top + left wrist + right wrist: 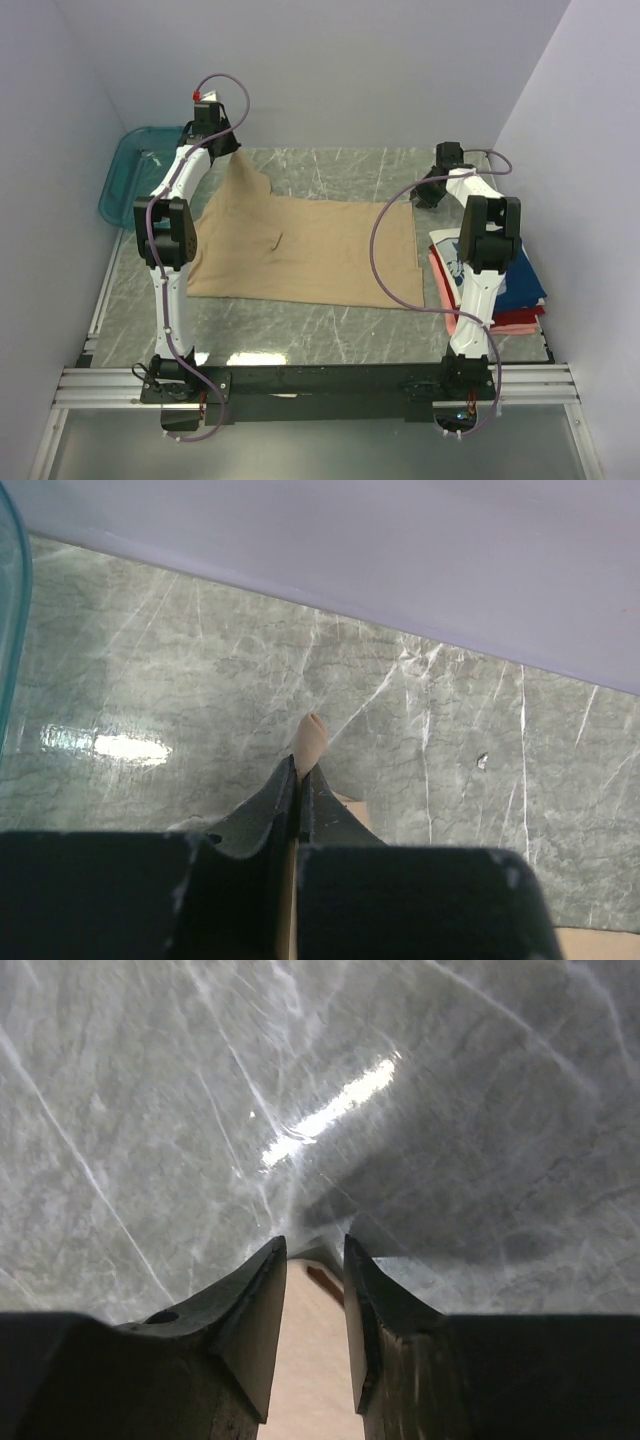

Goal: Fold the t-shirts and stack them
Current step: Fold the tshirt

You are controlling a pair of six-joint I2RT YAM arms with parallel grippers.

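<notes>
The tan t-shirt [310,250] lies spread across the marble bench [320,335], its far left corner lifted; the left tool [298,772] is clamped on that corner. The right tool [315,1250] stands with fingers apart over the shirt's far right corner, gripping nothing; a stack of t-shirts [525,292] in navy, red and pink sits beside the tan one at the bench's right edge.

Tabletop [330,165] lies open beyond the tan shirt [310,250]; basket [125,175] crowds far left, shirt stack [522,295] the right.

High camera overlooks the table [300,335] from its near edge; wrist cameras look close at the far side, sharing the tan t-shirt [320,250].
</notes>
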